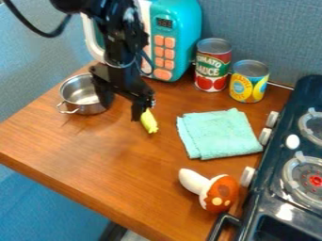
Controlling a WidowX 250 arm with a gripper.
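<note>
Cans (pixel 214 46) with colourful labels (pixel 212 70), end effector (pixel 121 108) beside yellow-green object (pixel 149 122)

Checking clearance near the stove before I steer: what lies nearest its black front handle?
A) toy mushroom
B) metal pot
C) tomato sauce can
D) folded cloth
A: the toy mushroom has its red spotted cap right beside the black handle.

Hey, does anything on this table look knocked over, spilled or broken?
The toy mushroom lies on its side beside the stove, as if it may have tipped over. I see no spill or damage.
</note>
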